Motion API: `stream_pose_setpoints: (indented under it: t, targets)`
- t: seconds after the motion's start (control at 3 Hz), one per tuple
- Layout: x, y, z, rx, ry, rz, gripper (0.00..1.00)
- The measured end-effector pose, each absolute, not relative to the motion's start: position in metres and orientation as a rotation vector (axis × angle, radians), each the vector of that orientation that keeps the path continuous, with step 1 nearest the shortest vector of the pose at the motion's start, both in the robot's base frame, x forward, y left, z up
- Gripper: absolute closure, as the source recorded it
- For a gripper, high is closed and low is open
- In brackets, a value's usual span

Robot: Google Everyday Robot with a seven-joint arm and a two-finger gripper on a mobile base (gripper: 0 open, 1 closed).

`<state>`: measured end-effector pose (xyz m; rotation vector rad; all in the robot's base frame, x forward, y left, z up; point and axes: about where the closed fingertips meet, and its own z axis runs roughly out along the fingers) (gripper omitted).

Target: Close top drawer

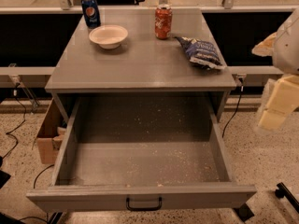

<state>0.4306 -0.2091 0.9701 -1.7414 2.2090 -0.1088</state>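
The top drawer (pixel 145 164) is pulled far out of the grey cabinet. Its deep box is empty, with a crumb-speckled grey floor. Its flat front (pixel 70 200) faces me at the bottom of the view, with a small black handle (pixel 144 203) at its centre. My gripper (pixel 276 107) shows as cream-coloured blocks at the right edge. It hangs beside the drawer's right wall, apart from it and above the floor, and touches nothing.
On the cabinet top (pixel 140 64) stand a blue soda can (pixel 90 11), a white bowl (pixel 108 35), an orange can (pixel 163 21) and a blue chip bag (pixel 201 52). A cardboard box (pixel 48 136) sits on the floor to the left, with cables (pixel 14 125) nearby.
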Motion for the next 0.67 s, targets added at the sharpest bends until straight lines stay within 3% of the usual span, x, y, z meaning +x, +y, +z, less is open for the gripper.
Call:
stream_pose_setpoints:
  t: [0.33,0.67]
  targets:
    - [0.409,-0.190,0.955,-1.753,2.147,-0.085,0.14]
    - [0.373,-0.165,0.926,-1.687,2.082,-0.020,0.38]
